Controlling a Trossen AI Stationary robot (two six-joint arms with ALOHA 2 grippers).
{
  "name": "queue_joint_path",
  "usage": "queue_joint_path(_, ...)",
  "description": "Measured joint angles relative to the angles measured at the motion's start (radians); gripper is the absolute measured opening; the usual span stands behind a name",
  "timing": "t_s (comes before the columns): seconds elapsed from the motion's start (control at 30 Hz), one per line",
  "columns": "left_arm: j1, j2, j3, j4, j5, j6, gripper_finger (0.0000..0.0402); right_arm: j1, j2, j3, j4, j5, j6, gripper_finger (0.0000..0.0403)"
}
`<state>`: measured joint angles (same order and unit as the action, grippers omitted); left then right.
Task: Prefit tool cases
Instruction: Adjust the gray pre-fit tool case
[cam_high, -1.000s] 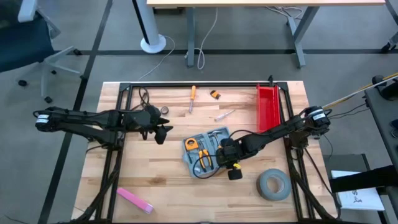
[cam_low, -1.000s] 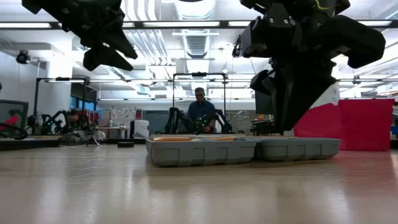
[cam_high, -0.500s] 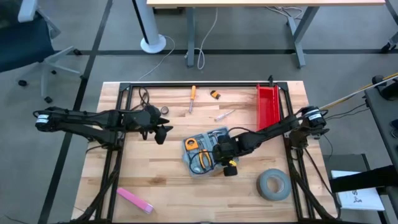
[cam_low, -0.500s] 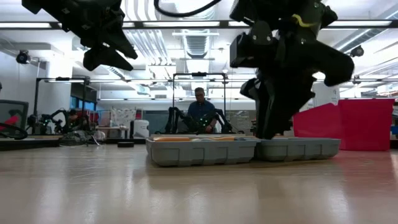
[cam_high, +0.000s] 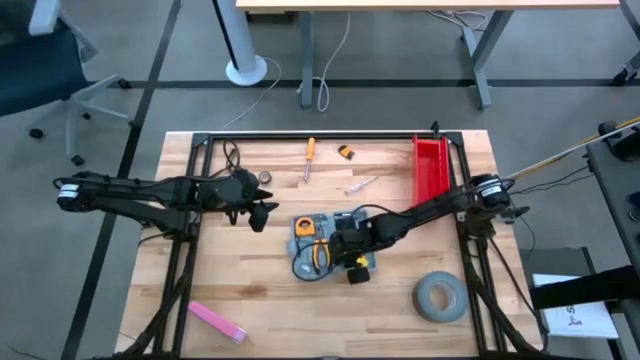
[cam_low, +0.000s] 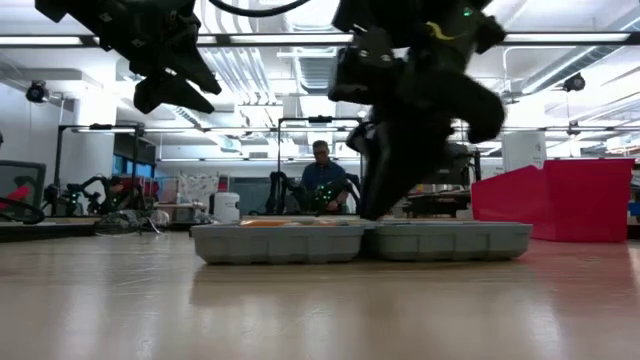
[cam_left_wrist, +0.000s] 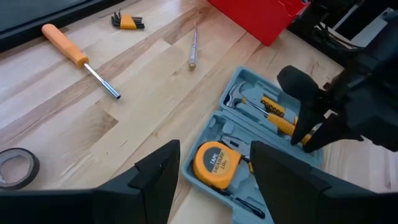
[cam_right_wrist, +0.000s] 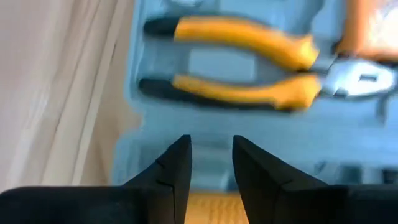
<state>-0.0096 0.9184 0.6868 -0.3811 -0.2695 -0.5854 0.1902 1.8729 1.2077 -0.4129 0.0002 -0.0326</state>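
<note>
On the pale wooden table (cam_high: 200, 290), near its middle, lies the blue-grey rectangular plastic tool case (cam_high: 322, 246), open flat with both halves up. It has slid toward the left arm's side over the last second, carried along with the right gripper (cam_high: 352, 262), which has travelled the same way while low over the case's near edge. That shift suggests the case is being nudged into position rather than lifted; I judge the prefit work to be in its arranging stage, with loose tools not yet seated.

Beside the case's far right stands the red rectangular plastic bin (cam_high: 431, 172), and nearer the table's front right lies the grey tape roll (cam_high: 440, 296).

The right arm reaches in low from the right, its gripper angled down at the case; the wrist view shows its dark fingers (cam_right_wrist: 176, 171) a narrow gap apart, holding nothing, just over the orange hammer handle by the case's middle seam, beside the yellow-handled pliers (cam_right_wrist: 249, 59). The left gripper (cam_high: 262, 213) hovers above bare table to the case's left, fingers spread wide and empty, pointing toward the yellow round tape measure (cam_left_wrist: 216, 163) in the case.

The orange-handled screwdriver (cam_high: 309, 155) lies well apart, toward the far edge.
</note>
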Motion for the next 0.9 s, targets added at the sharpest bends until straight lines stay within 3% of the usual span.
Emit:
queue_joint_path(0.63,0.0,0.0,0.0,0.004,0.0,0.0,0.0204,-0.116,0.003,0.014,0.083,-0.001,-0.057,0.0064)
queue_joint_path(0.9,0.0,0.0,0.0,0.009,0.0,0.0,0.0204,-0.191,0.03,0.014,0.088,0.0,-0.03,0.0074)
